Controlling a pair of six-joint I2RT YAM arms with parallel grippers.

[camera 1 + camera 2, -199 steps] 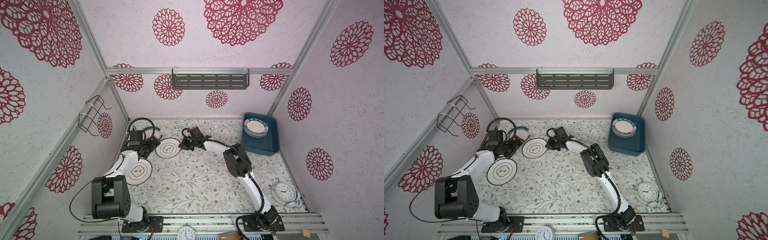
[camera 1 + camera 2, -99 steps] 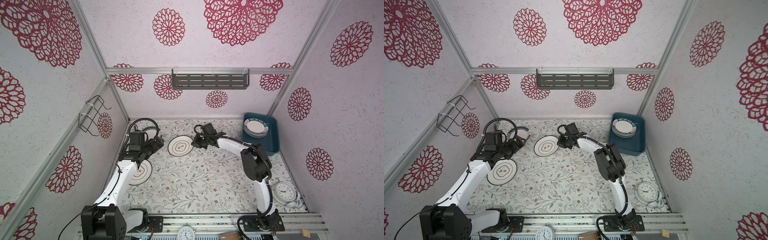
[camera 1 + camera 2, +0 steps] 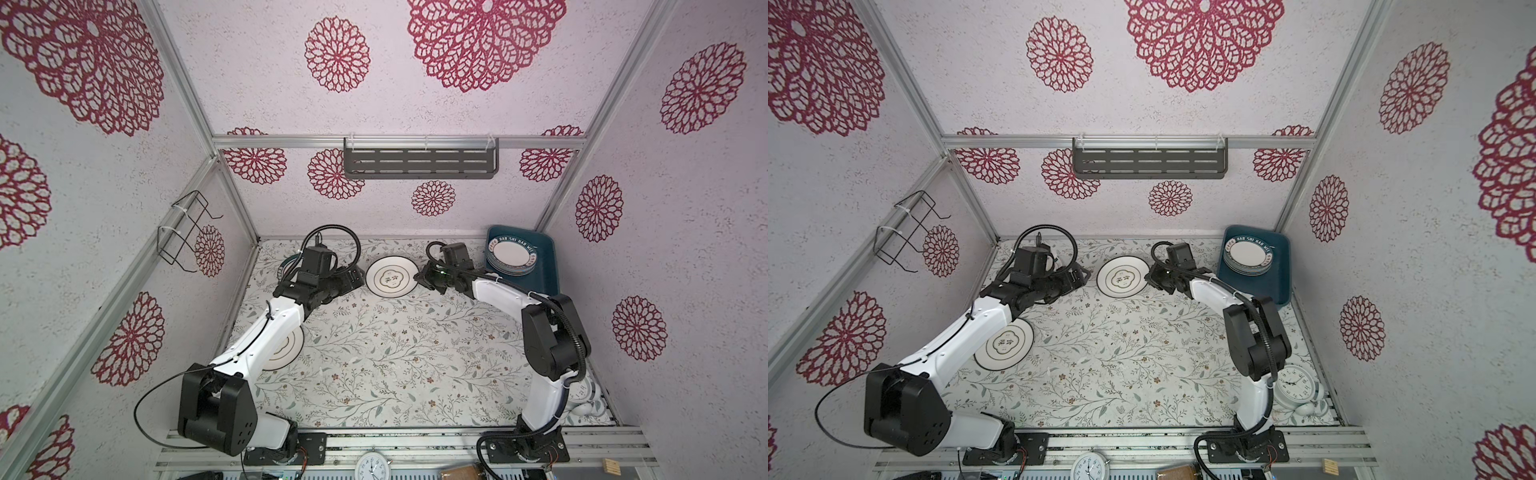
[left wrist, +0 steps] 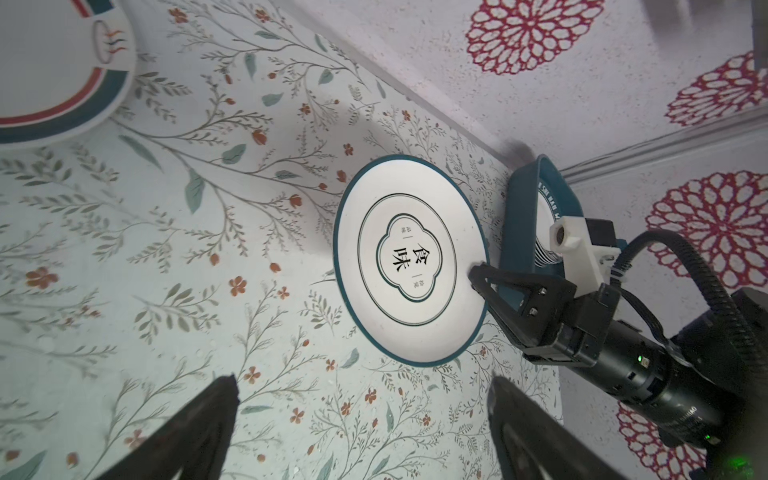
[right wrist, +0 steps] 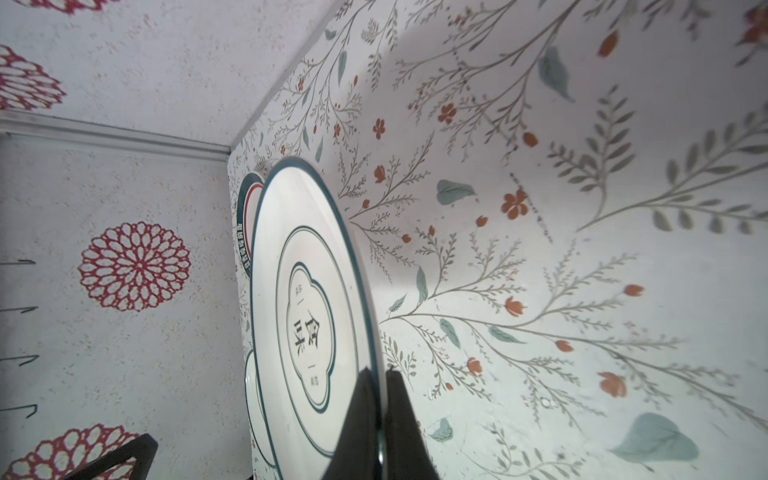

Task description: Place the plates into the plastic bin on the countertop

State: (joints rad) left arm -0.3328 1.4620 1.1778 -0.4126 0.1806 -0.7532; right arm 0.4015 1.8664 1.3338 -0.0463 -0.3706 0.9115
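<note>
The right gripper (image 3: 420, 280) has its jaws clenched on the right-hand rim of the held plate (image 3: 391, 277), a white disc with a thin dark rim and a clover emblem. In the right wrist view the two black fingers (image 5: 361, 415) pinch the rim from both faces. The held plate sits at centre frame in both top views, a little below mid-height. It appears raised off the countertop (image 3: 395, 353), with a shadow on the print beneath.

The left gripper (image 3: 358, 279) has its jaws released and spread wide, grasping nothing. It stands just left of the held plate, apart from it.

The plastic bin (image 3: 540, 270) occupies the far right corner of the countertop, right of the right gripper in both top views. A stack of plates (image 3: 510, 255) with dark-green lettered rims lies in its far end.

A second clover plate (image 3: 1005, 343) lies flat at lower left, partly under the left arm. A banded plate (image 4: 62, 83), dark green and red, lies flat on the countertop, mostly hidden by the left wrist in the top views.
</note>
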